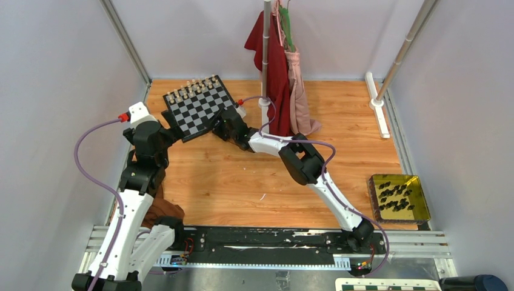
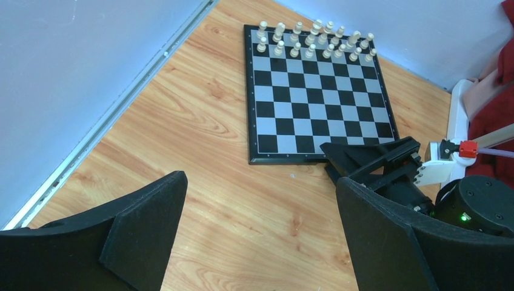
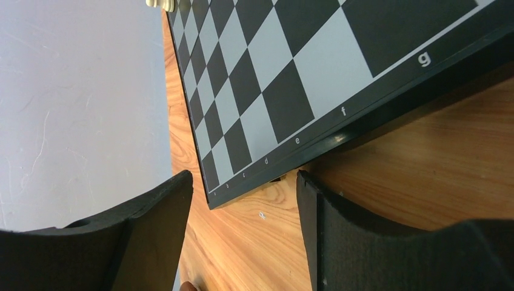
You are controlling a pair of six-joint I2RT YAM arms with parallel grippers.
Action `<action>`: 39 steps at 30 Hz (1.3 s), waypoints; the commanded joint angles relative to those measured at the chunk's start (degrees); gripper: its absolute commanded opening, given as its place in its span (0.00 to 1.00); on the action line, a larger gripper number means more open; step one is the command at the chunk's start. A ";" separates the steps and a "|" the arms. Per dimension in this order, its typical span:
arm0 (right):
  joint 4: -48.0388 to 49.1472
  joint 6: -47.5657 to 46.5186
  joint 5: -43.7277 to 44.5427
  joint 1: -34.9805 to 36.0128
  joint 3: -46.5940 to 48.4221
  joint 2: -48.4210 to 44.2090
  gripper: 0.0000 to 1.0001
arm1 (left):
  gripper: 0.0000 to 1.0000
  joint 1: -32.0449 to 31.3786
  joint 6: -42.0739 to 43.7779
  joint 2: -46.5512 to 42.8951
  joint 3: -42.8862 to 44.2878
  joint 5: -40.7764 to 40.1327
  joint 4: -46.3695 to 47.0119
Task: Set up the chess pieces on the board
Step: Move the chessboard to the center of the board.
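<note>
Just beyond spread fingertips of right gripper (image 3: 243,179): board (image 3: 267,79) edge, not grasped. Left gripper (image 2: 260,185) released, board ahead.

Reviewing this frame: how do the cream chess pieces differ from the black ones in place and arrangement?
The cream pieces stand on the board; the black pieces are off it, in the yellow tray. The cream pieces are upright in two rows along the board's far edge; the black pieces are loosely scattered. The cream pieces sit far left; the black pieces near right. Both are small figurines.
</note>
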 commanded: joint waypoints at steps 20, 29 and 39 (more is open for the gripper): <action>-10.65 7.29 6.43 -0.86 7.47 7.20 0.51 | 1.00 -0.41 0.50 0.37 -2.23 -0.44 2.19; -11.53 9.16 7.86 -0.81 5.26 6.48 0.35 | 1.00 -0.41 0.97 -0.01 -3.22 -0.66 2.50; -10.77 9.95 7.96 -1.01 2.60 5.51 0.13 | 1.00 -0.41 1.12 -0.76 -4.13 -0.71 2.24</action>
